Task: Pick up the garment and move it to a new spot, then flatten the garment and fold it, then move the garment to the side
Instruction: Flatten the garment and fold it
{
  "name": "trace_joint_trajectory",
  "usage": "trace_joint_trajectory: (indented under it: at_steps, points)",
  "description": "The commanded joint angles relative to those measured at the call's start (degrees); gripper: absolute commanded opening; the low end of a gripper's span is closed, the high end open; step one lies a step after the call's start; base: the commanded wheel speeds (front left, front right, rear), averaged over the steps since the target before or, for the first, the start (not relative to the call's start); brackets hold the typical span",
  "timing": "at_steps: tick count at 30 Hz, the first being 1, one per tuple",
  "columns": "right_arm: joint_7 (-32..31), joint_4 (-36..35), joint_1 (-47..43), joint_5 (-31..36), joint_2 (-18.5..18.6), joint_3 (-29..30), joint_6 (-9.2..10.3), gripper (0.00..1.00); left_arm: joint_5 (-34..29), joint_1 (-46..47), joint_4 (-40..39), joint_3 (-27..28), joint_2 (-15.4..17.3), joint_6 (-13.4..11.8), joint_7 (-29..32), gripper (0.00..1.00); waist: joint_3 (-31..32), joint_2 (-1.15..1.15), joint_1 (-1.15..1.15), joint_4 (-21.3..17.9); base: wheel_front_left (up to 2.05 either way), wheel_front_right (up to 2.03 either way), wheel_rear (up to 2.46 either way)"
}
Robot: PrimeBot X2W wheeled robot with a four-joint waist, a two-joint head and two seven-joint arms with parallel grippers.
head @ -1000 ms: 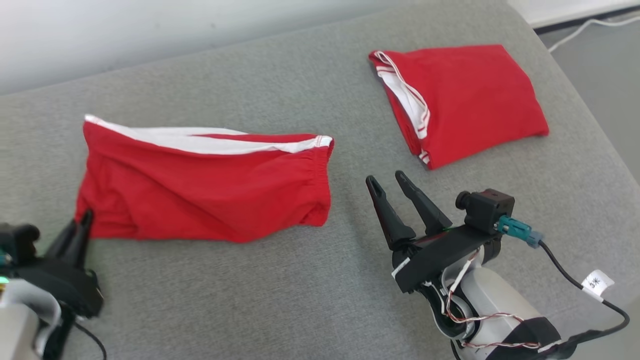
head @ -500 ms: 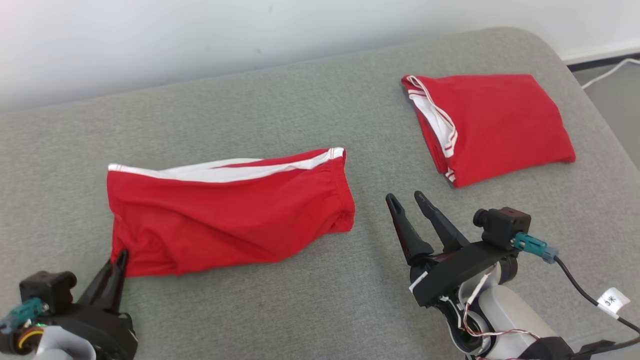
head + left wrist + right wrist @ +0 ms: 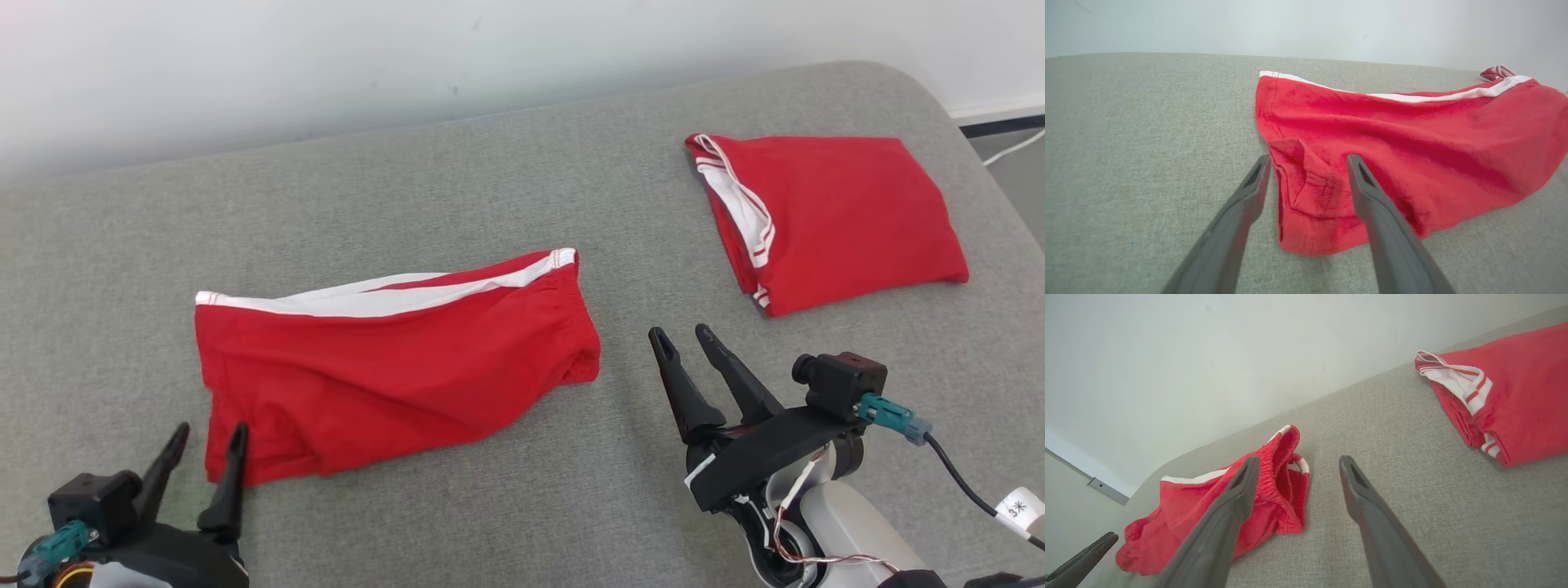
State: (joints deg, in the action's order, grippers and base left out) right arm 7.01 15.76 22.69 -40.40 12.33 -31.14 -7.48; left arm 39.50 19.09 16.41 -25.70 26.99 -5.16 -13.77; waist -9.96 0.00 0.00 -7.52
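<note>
Grey fabric covers the worktop (image 3: 490, 506), with a pale wall behind it. Your left claw (image 3: 210, 430) has its fingers apart and grips nothing. In the left wrist view, the near left corner of the shorts (image 3: 392, 359) lies between them. That corner is rucked and doubled over, so if you close there you may well catch only one layer. A pull would then skew the cloth rather than flatten it.

Your right claw (image 3: 680, 332) is spread too and empty, just off the waistband end and apart from it. The shorts lie mid-worktop, creased across the middle; fold them like that and you press the creases in. Further right sits a folded pile (image 3: 849, 212), well apart, and a careless sideways shift could shove the shorts into it.

You cannot tell whether the left fingertips touch the cloth or the worktop. Both arms are cut off at the head view's lower edge, and how many layers lie under the corner is hidden.
</note>
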Motion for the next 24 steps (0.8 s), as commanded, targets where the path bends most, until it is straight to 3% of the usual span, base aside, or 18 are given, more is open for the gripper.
trace_joint_trajectory:
  at_steps: [1,9,17,24]
  points:
    - [0.3,-0.5,-0.9,0.9,-0.1,0.3,-0.03,1.0,-1.5,-1.1,-0.7,1.0,-0.1,-0.6,-0.9,1.0,0.1,0.0,0.0,0.6,0.0,0.0,0.0]
    - [2.1,-0.8,-1.5,4.1,-0.2,1.2,-0.03,1.0,-6.8,-3.3,-5.8,6.6,-2.3,-3.1,-1.4,1.0,0.5,0.0,0.0,2.0,0.0,0.0,0.0]
    - [4.5,-0.4,-2.4,8.8,-0.7,3.1,-0.03,1.0,-17.0,-8.9,-12.7,14.0,-5.5,-6.0,-1.3,1.0,1.7,0.0,0.0,3.0,0.0,0.0,0.0]
    - [7.0,-1.4,-5.1,12.0,-1.2,6.9,-0.03,1.0,-20.6,-13.7,-14.7,18.8,-9.5,-5.9,-1.3,1.0,3.8,0.0,0.0,3.8,0.0,0.0,0.0]
